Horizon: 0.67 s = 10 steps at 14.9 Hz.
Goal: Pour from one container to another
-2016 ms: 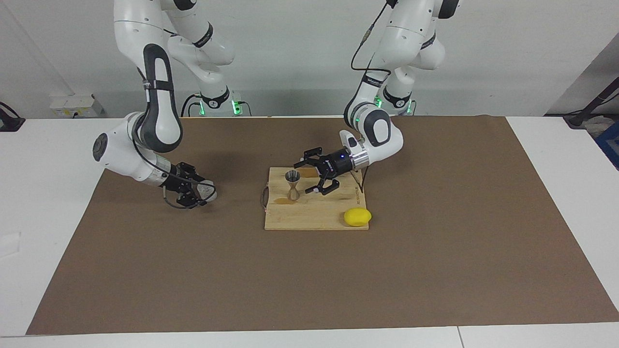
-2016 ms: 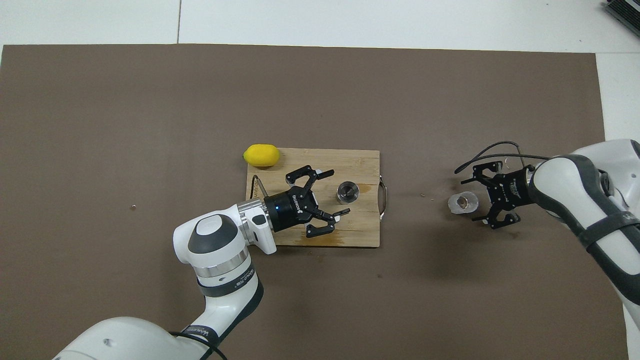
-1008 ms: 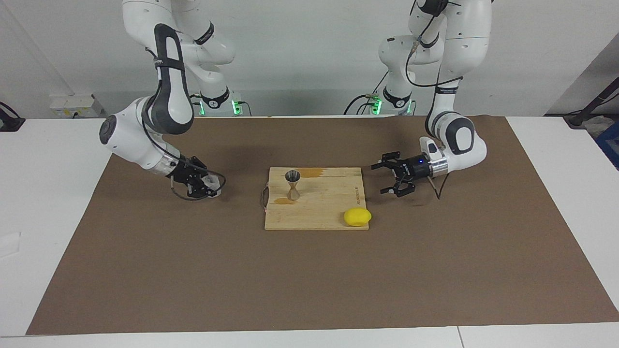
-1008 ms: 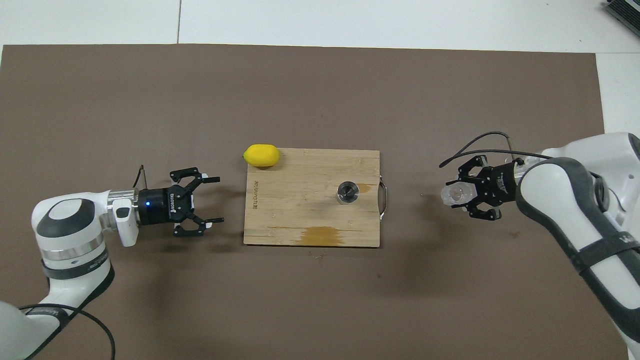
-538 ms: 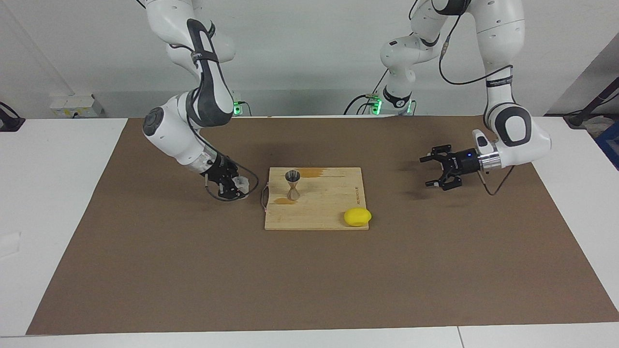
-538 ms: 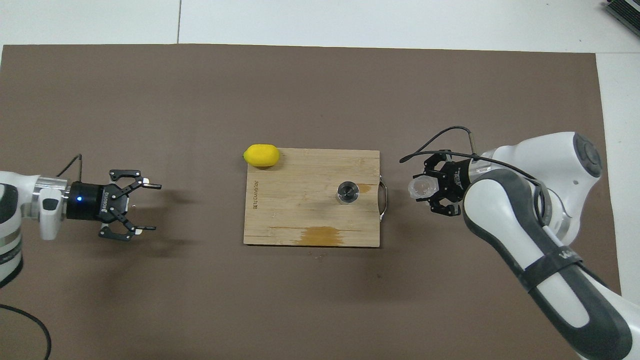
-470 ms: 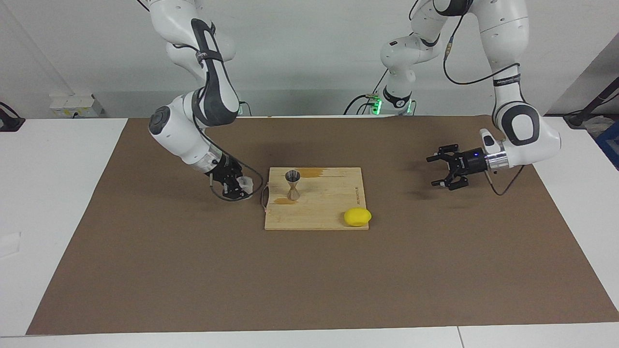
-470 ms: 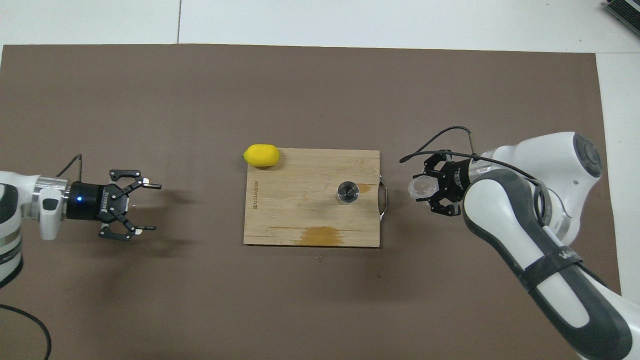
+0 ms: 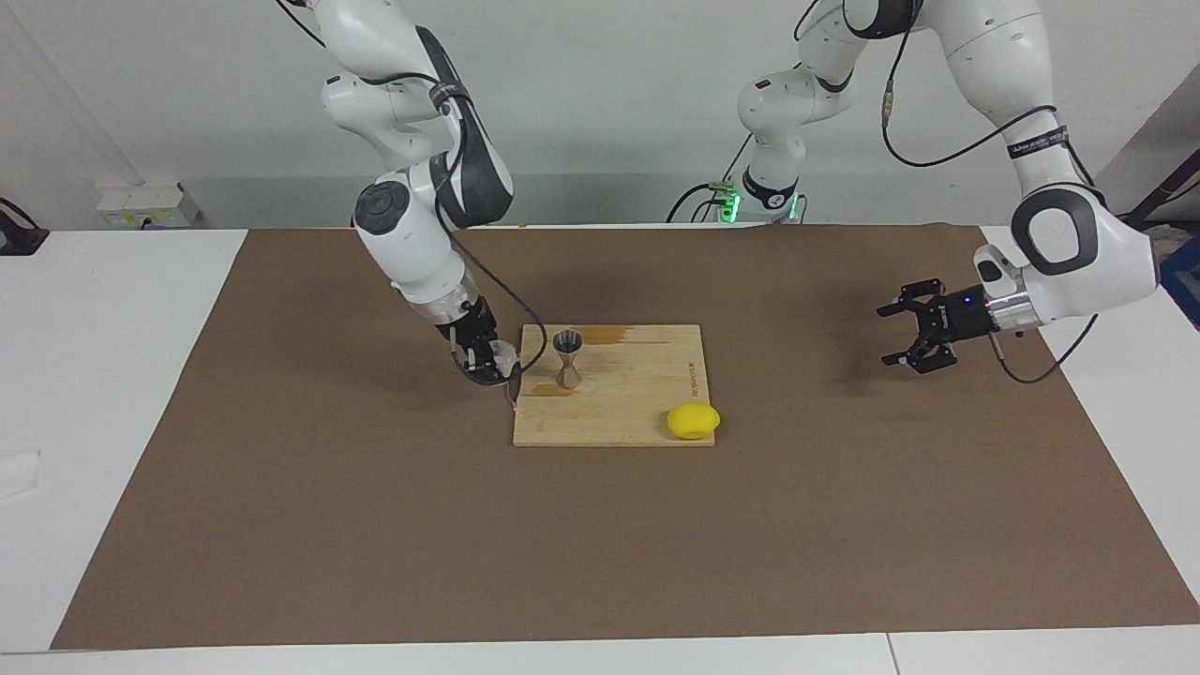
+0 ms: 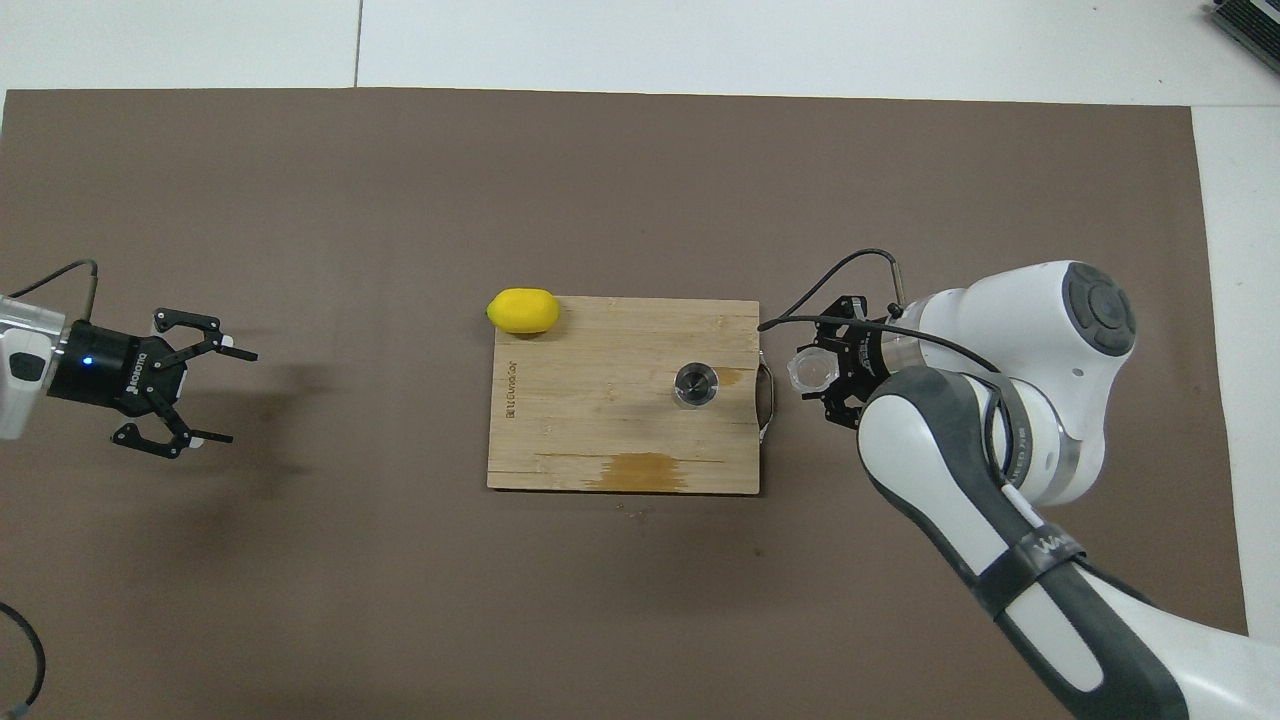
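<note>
The small clear cup (image 9: 504, 355) (image 10: 806, 369) is tilted in my right gripper (image 9: 491, 362) (image 10: 812, 374), which is shut on it. It hangs over the mat just beside the handle end of the wooden cutting board (image 9: 637, 398) (image 10: 600, 340). The metal hourglass jigger (image 9: 567, 357) (image 10: 695, 385) stands upright on the board, close to that handle end and a short way from the cup. My left gripper (image 9: 887, 335) (image 10: 238, 397) is open with nothing in it, over the mat toward the left arm's end of the table.
A yellow lemon (image 9: 693, 421) (image 10: 522, 310) lies at the board's corner farthest from the robots, toward the left arm's end. Darker stains mark the board near the jigger. A brown mat (image 9: 375, 525) covers the table.
My right gripper has carried the clear cup across the mat to the board's handle end. My left arm has drawn farther back toward its own end of the table, still open.
</note>
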### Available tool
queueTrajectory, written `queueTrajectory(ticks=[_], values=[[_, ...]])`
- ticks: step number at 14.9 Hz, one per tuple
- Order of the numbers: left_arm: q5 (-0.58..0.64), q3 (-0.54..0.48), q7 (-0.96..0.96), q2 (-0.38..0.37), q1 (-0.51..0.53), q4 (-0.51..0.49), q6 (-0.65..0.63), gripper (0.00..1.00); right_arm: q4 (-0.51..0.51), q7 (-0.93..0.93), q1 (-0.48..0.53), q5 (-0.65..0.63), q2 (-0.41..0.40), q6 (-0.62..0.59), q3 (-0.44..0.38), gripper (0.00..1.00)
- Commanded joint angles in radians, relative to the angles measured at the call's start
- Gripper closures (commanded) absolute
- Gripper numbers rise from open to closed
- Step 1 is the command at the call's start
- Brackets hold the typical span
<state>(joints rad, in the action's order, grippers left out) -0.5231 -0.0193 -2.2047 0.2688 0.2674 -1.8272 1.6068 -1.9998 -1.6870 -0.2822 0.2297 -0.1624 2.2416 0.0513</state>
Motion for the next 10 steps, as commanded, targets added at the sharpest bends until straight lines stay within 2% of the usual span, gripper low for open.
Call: queueTrajectory(ticks=[1, 4, 8, 10], values=[[0.116, -0.004, 0.141, -0.097, -0.033, 0.000, -0.039, 0.00, 0.149, -0.120, -0.047, -0.152, -0.054, -0.112, -0.002, 1.00], [0.222, -0.004, 0.285, -0.175, -0.077, -0.001, -0.039, 0.00, 0.251, -0.171, -0.101, -0.214, -0.086, -0.172, -0.004, 1.00], [0.271, 0.007, 0.489, -0.250, -0.089, -0.006, -0.041, 0.00, 0.259, -0.197, -0.159, -0.335, -0.088, -0.198, -0.004, 1.00], [0.287, 0.005, 0.604, -0.287, -0.128, -0.007, -0.053, 0.00, 0.254, -0.200, -0.166, -0.377, -0.085, -0.209, -0.002, 1.00]])
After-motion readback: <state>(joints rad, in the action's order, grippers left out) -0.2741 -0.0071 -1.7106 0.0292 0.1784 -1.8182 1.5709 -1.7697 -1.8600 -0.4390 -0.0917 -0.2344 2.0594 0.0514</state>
